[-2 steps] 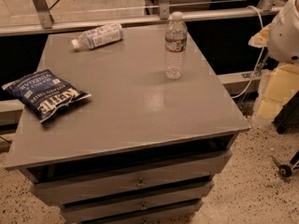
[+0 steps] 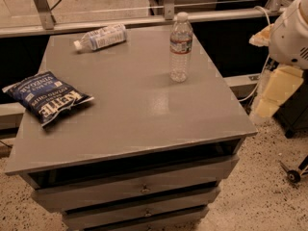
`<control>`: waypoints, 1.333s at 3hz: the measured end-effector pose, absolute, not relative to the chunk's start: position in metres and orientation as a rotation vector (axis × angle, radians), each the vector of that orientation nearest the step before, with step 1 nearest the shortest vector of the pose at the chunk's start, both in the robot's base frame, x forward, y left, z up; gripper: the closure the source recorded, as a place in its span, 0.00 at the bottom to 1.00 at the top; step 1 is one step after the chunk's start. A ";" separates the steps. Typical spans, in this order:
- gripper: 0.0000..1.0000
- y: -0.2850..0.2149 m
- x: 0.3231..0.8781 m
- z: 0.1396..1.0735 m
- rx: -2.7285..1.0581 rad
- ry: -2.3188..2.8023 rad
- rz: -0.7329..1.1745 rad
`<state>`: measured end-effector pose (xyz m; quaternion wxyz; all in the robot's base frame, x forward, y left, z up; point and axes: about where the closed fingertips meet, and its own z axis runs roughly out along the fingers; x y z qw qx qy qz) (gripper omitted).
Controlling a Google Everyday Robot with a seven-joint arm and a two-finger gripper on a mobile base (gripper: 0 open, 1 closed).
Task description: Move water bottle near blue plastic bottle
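- Camera view, nearest first: a Kettle chips bag (image 2: pixel 45 97) lies flat on the left side of the grey cabinet top (image 2: pixel 144 119), off the likely path.
- The gripper (image 2: pixel 276 88) hangs beyond the cabinet's right edge, apart from everything; it is open.
- The water bottle (image 2: pixel 181 47) stands upright at the cabinet's back right, ungrasped. Reaching seems the step in hand, and next comes a grasp around its body.
- The blue plastic bottle (image 2: pixel 101 36) lies on its side at the cabinet's back left, with nothing between the bottles.
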<state>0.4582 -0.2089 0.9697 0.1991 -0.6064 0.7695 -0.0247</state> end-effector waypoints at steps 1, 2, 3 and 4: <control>0.00 -0.202 0.496 0.964 -1.645 2.066 -0.055; 0.00 -0.185 0.549 0.955 -1.560 1.986 0.013; 0.00 -0.164 0.612 0.938 -1.405 1.899 0.181; 0.00 -0.152 0.644 0.929 -1.313 1.832 0.288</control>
